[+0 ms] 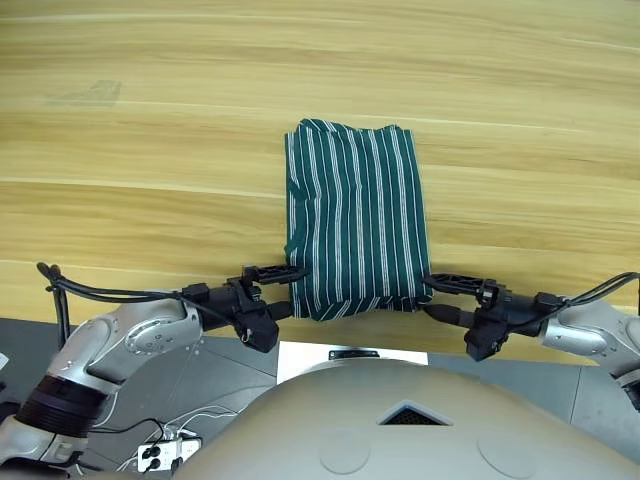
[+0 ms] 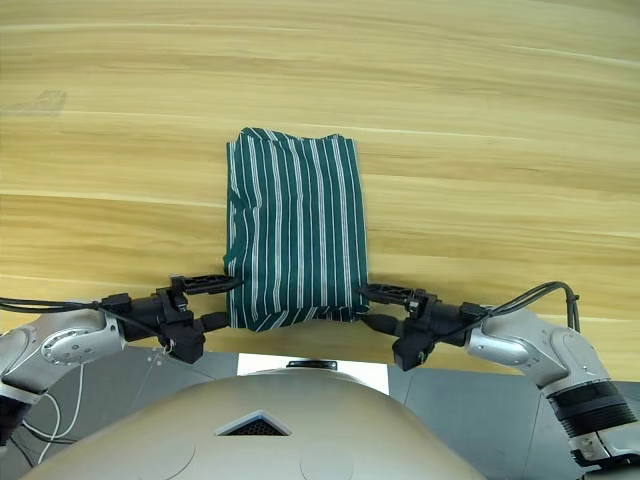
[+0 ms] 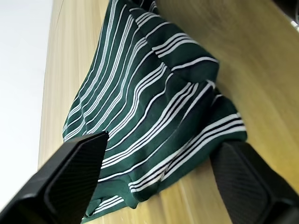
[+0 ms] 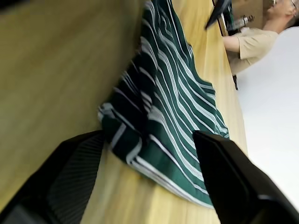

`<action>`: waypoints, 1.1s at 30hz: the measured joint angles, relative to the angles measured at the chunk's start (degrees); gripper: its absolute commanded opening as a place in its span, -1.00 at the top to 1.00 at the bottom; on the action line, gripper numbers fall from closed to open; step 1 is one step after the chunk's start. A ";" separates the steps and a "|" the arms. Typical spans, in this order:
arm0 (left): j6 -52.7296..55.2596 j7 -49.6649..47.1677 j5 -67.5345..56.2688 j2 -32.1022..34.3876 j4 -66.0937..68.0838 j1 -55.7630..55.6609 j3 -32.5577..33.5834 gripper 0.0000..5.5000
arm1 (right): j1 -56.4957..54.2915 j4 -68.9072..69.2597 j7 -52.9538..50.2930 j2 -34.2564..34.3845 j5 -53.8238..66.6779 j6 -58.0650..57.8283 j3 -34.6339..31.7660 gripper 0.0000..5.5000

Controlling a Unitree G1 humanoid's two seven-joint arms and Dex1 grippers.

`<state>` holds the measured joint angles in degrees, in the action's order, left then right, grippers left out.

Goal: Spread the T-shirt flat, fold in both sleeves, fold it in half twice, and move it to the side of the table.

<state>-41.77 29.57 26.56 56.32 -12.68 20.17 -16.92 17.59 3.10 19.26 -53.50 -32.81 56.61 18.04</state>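
A dark green T-shirt [image 1: 355, 215] with white stripes lies folded into a tall rectangle on the wooden table [image 1: 140, 150], its near hem close to the table's front edge. My left gripper [image 1: 288, 292] is open at the shirt's near left corner, one finger above the cloth edge and one below. My right gripper [image 1: 434, 297] is open at the near right corner in the same way. In the left wrist view the shirt corner [image 3: 187, 140] sits between the spread fingers [image 3: 70, 177]. The right wrist view shows the other corner [image 4: 126, 140] between its fingers [image 4: 233, 186].
Bare wood stretches left, right and beyond the shirt. The table's front edge [image 1: 120, 318] runs just under both grippers, with grey floor below it.
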 measured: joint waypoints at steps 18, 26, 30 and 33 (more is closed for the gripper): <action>-3.32 2.00 -1.96 -0.11 4.12 -6.48 -4.46 -0.40 | -2.56 -4.18 0.94 1.10 2.34 0.56 0.35 -0.27; -4.52 1.93 -2.06 -0.16 5.22 -7.33 -4.88 -0.40 | -2.14 -4.84 1.32 -1.54 2.90 -0.02 -2.82 -0.27; -4.80 1.83 -2.06 -0.37 5.59 -7.57 -4.97 -0.40 | -1.69 -4.44 1.93 -2.27 3.31 -0.25 -3.28 -0.27; -4.80 1.87 -2.05 -0.75 5.81 -8.39 -5.71 -0.40 | -2.29 -3.86 2.23 0.32 3.30 -0.13 -0.43 -0.27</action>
<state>-46.57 31.44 24.51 55.56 -6.87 11.78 -22.64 15.29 -0.75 21.49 -53.18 -29.51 56.48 17.61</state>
